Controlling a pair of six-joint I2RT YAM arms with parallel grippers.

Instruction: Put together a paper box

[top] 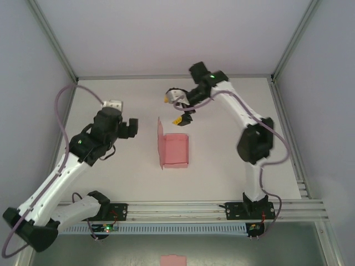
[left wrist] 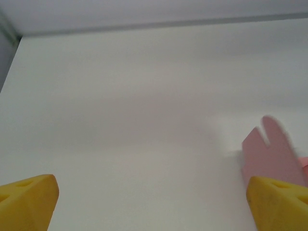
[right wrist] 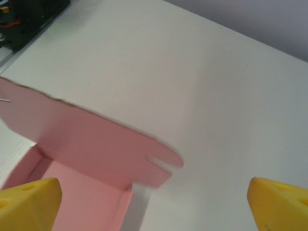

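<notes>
Lying open, the pink paper box [top: 176, 149] has a rounded, slotted flap [right wrist: 110, 144]

- A white table [top: 127, 180], matte and bare across most of its surface, spans the work cell.
- Pale grey walls [top: 166, 33] enclose it at the back and both sides.
- Metal frame posts [top: 52, 39] slant up from the rear corners.
- An aluminium rail [top: 183, 208] runs along the near edge, with a slotted white strip [top: 183, 228] just below it.
- A small pink paper scrap [top: 173, 260] lies on the dark ledge below the strip, well apart from the table.
</notes>
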